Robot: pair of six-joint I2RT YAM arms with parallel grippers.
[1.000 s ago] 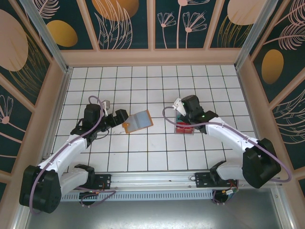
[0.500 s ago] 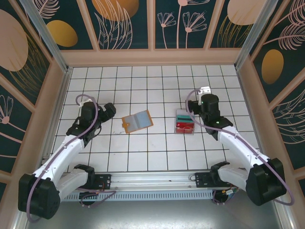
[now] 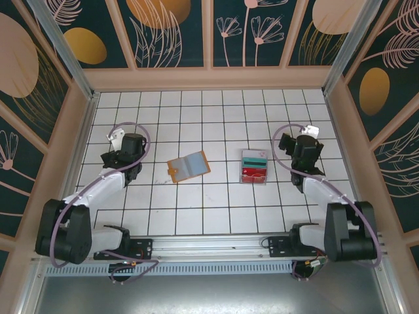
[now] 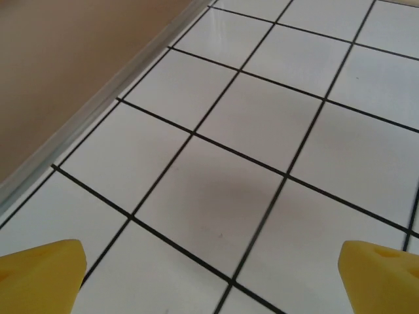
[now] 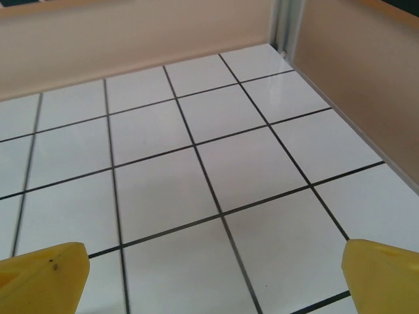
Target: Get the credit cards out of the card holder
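The card holder (image 3: 188,166) lies spread open on the tiles at mid-table, tan-orange at its left edge and grey-blue inside. To its right, a teal and a reddish credit card (image 3: 253,159) lie inside a clear plastic box (image 3: 253,176). My left gripper (image 3: 121,152) is folded back at the left side, well away from the holder. In the left wrist view it (image 4: 213,278) is open over bare tile, yellow fingertips (image 4: 42,275) far apart. My right gripper (image 3: 306,152) sits right of the box, and it (image 5: 213,278) is open and empty.
Beige side walls (image 4: 59,78) (image 5: 353,59) rise close to each gripper. The back wall (image 3: 209,78) closes the far end. White tiles (image 3: 216,196) stretch between the arm bases and the two objects.
Both arms have drawn back from the middle toward their own sides. The right gripper left the clear box and opened wide. The holder and the box have stayed put.
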